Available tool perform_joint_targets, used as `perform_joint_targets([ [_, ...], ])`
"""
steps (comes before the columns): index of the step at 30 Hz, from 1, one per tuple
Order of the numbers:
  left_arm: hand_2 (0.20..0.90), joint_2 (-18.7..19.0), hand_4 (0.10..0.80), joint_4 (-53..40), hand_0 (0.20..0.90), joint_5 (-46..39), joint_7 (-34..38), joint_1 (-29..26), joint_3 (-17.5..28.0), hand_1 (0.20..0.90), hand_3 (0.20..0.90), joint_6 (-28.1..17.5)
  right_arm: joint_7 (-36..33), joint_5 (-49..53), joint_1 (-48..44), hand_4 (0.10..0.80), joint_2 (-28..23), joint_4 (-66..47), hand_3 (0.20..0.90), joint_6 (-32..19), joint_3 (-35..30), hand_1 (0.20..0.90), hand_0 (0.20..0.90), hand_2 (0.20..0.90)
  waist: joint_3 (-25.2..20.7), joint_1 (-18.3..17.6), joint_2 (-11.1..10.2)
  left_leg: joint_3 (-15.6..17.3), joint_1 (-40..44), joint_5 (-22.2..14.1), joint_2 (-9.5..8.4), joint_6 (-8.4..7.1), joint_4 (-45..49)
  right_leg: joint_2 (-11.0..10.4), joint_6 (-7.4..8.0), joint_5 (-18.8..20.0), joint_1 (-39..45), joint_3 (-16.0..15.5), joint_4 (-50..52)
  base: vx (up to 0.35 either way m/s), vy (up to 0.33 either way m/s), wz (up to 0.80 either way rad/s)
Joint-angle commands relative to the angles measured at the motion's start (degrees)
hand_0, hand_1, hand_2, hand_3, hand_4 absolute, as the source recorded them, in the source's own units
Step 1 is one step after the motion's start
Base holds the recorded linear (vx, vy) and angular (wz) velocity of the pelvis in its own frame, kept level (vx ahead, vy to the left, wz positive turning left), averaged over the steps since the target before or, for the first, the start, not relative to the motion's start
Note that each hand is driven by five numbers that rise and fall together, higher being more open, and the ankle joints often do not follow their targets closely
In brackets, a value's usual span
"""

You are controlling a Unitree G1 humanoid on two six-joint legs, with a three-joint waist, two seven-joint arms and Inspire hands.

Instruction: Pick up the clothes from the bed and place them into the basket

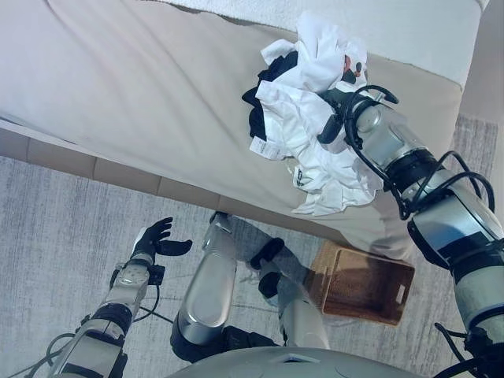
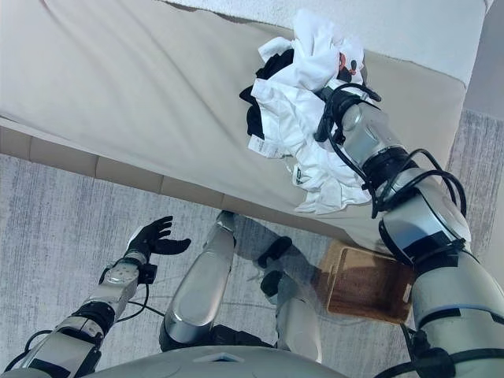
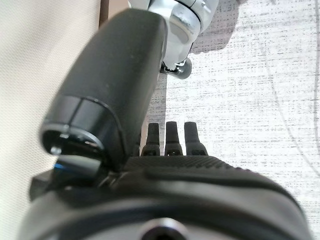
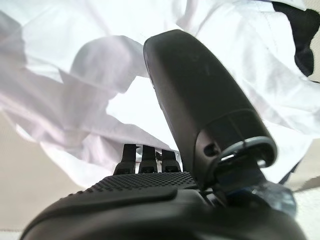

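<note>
A heap of white clothes (image 1: 303,118) with a black garment (image 1: 257,120) in it lies on the beige bed (image 1: 142,94) near its front edge. My right hand (image 1: 349,77) reaches into the top of the heap and is open at a white garment (image 1: 319,43), which bunches up above the fingers. In the right wrist view the thumb (image 4: 195,95) stands in front of the white cloth (image 4: 75,95) and the fingertips go into it. The brown wicker basket (image 1: 354,303) stands on the floor below the bed edge, under my right arm. My left hand (image 1: 155,239) is open and empty, low over the carpet.
A white blanket (image 1: 394,24) lies along the far side of the bed. A grey carpet (image 1: 55,228) covers the floor in front of the bed. The basket also shows in the right eye view (image 2: 358,295), partly behind my right arm.
</note>
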Motion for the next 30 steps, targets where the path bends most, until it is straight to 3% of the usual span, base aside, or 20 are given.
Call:
perform_joint_targets([
  [1,0.9,0.68,0.8,-2.08,0.9,-2.71,0.27,3.53,-1.83,0.9,0.9,-3.15,1.45,-3.34,-3.35,0.509,-0.69,2.73,0.609,1.11,2.29,0.651,0.651,0.651,-0.54,1.26,1.14,-0.62,1.13,-3.65,-2.33,4.92,-1.87,0.69,-1.22,-2.89,-2.74,-0.41,8.67,-0.066,0.014,0.02],
  [2,0.9,0.45,0.8,-2.14,0.9,-2.81,0.34,3.43,-2.17,0.9,0.9,-3.27,1.65,-3.26,-3.48,0.149,-0.29,3.75,0.249,0.97,2.62,0.342,0.342,0.342,-0.54,1.32,1.21,-0.69,0.88,-3.4,-2.26,4.83,-2.34,0.81,-1.26,-2.78,-2.94,-0.54,8.23,-0.048,0.0,0.02],
  [3,0.9,0.26,0.8,-2.29,0.9,-3.0,0.39,3.35,-2.45,0.9,0.9,-3.18,0.64,-2.35,-3.46,0.1,0.05,4.41,0.2,0.65,2.86,0.3,0.3,0.3,-0.54,1.35,1.31,-0.7,0.92,-3.1,-2.11,4.71,-2.98,0.97,-1.27,-2.63,-2.99,-0.65,7.85,-0.036,-0.009,0.03],
  [4,0.9,0.07,0.8,-2.48,0.9,-3.08,0.53,3.25,-2.66,0.9,0.9,-2.98,-1.06,-1.44,-3.49,0.1,0.18,4.56,0.2,-0.19,3.01,0.3,0.3,0.3,-0.54,1.31,1.31,-0.7,1.18,-2.88,-2.02,4.61,-3.7,1.14,-1.25,-2.5,-2.83,-0.69,7.32,-0.033,-0.012,0.05],
  [9,0.9,-1.03,0.8,-2.85,0.9,-3.06,2.26,3.46,-2.31,0.9,0.9,-3.26,-24.33,5.07,-3.05,0.1,-1.6,-5.19,0.2,-8.43,-1.58,0.3,0.3,0.3,-0.54,-0.14,0.75,0.44,4.96,-1.91,-0.57,4.0,-8.44,2.06,-0.85,-2.23,-0.58,0.11,5.2,-0.035,-0.015,0.06],
  [10,0.9,-1.38,0.8,-2.67,0.9,-2.59,2.83,3.77,-1.7,0.9,0.9,-3.25,-29.82,3.84,-1.84,0.1,-2.56,-9.28,0.2,-11.31,-4.47,0.3,0.3,0.3,-0.54,-0.66,0.43,0.79,6.5,-1.91,-0.26,3.95,-9.47,2.28,-0.72,-2.32,0.59,0.49,4.65,-0.081,0.014,-0.02],
  [13,0.9,-1.97,0.8,-0.96,0.9,-1.3,3.84,4.43,0.39,0.9,0.9,-3.37,-37.38,-2.67,3.17,0.1,-5.82,-24.52,0.2,-14.15,-13.82,0.3,0.3,0.3,-0.54,-2.47,-0.44,2.46,10.78,-1.12,0.1,4.29,-11.35,2.33,-0.62,-1.08,3.77,1.73,3.17,-0.039,0.011,-0.09],
  [15,0.9,-2.34,0.8,0.8,0.9,-1.05,3.97,4.91,1.45,0.9,0.9,-3.68,-39.57,-5.99,5.73,0.1,-7.74,-32.47,0.2,-14.41,-17.78,0.3,0.3,0.3,-0.75,-3.61,-0.59,3.5,14.68,-1.56,0.25,4.4,-12.73,2.3,-0.21,-1.13,6.54,2.97,2.68,0.04,0.016,-0.25],
  [18,0.9,-2.09,0.8,3.06,0.9,-0.53,2.41,6.7,2.65,0.9,0.9,-3.57,-41.26,-9.4,9.37,0.1,-11.89,-40.82,0.2,-14.3,-21.69,0.3,0.3,0.3,-4.78,-5.95,-0.34,5.16,18.49,-2.2,0.23,4.66,-14.48,2.13,0.44,-0.77,8.96,4.46,2.03,0.098,0.039,-0.24],
  [26,0.9,-2.43,0.8,6.37,0.9,2.15,-0.16,10.2,3.2,0.9,0.9,-1.9,-39.53,-7.25,13.05,0.1,-20.11,-47.13,0.2,-13.79,-25.77,0.3,0.3,0.3,-14.38,-9.47,0.71,7.14,24.65,-3.6,-0.56,5.46,-15.82,1.59,1.38,0.44,13.75,6.56,0.4,0.111,0.016,-0.17],
  [30,0.9,-3.2,0.8,8.84,0.9,3.93,-0.07,11.2,2.42,0.9,0.9,-0.33,-44.43,-4.76,8.57,0.1,-24.28,-45.12,0.2,-13.36,-24.95,0.3,0.3,0.3,-19.54,-10.79,0.76,8.18,28.3,-4.76,-0.98,5.92,-15.91,1.36,1.64,0.89,16.84,7.55,-0.37,0.127,-0.041,-0.18],
])
